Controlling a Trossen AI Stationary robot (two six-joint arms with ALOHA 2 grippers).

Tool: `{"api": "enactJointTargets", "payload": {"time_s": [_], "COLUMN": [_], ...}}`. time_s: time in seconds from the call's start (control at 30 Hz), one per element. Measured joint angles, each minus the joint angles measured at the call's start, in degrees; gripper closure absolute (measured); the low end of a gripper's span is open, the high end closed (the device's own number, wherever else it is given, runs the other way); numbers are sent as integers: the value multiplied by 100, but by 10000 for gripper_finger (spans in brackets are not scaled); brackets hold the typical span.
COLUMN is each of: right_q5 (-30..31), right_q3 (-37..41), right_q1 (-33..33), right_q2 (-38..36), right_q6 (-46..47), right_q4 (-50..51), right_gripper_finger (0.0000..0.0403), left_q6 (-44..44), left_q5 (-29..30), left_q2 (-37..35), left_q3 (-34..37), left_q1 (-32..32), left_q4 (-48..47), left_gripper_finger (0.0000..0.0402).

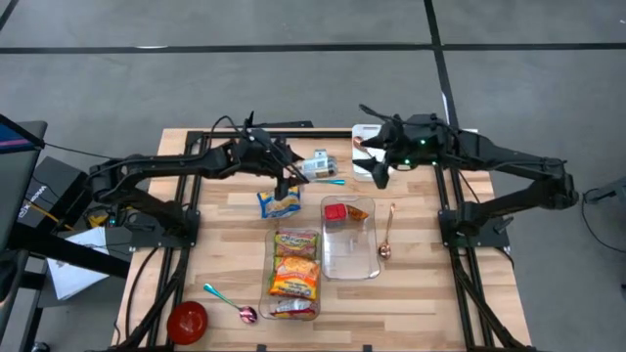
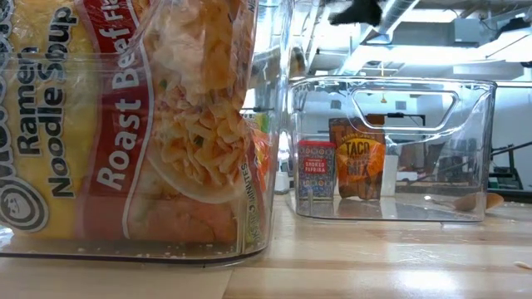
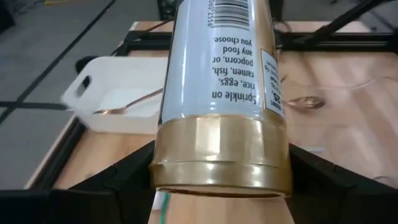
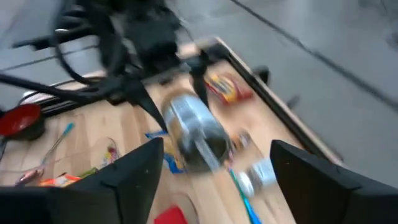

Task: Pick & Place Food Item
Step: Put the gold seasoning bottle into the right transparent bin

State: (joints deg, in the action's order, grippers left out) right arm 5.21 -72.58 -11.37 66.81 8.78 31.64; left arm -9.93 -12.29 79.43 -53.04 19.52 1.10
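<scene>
The seasoning shaker (image 3: 217, 93) is sitting clamped between the left gripper (image 1: 293, 176) fingers, above the table (image 1: 421, 293) behind the clear bin (image 1: 350, 256). The right gripper (image 1: 377, 166) is hovering spread and empty behind that bin.

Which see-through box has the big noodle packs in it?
The left clear bin, nearer the red bowl, is full of ramen noodle packs. The right clear bin holds only a small red spice tin and a taco mix packet.

A wooden table (image 1: 421, 303) stands on grey floor (image 1: 293, 88) crossed by dark lines
</scene>
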Motion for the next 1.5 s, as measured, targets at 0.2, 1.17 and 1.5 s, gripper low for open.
{"api": "enactJointTargets", "payload": {"time_s": [0.2, 1.17, 1.5], "right_q5": [-669, -1389, -1420], "right_q3": [-7, -323, -317], "right_q1": [45, -45, -38], "right_q2": [310, 568, 819], "right_q6": [-627, -1368, -1122], "right_q4": [-590, -555, -577], "right_gripper_finger": [106, 106, 69], "left_q6": [496, 1520, 1520], "left_q5": [-157, -733, -726], "left_q2": [64, 68, 66], "left_q3": [-310, -646, -657], "left_q1": [-230, -471, -469], "left_q4": [16, 513, 775], "left_gripper_finger": [129, 129, 129]}}
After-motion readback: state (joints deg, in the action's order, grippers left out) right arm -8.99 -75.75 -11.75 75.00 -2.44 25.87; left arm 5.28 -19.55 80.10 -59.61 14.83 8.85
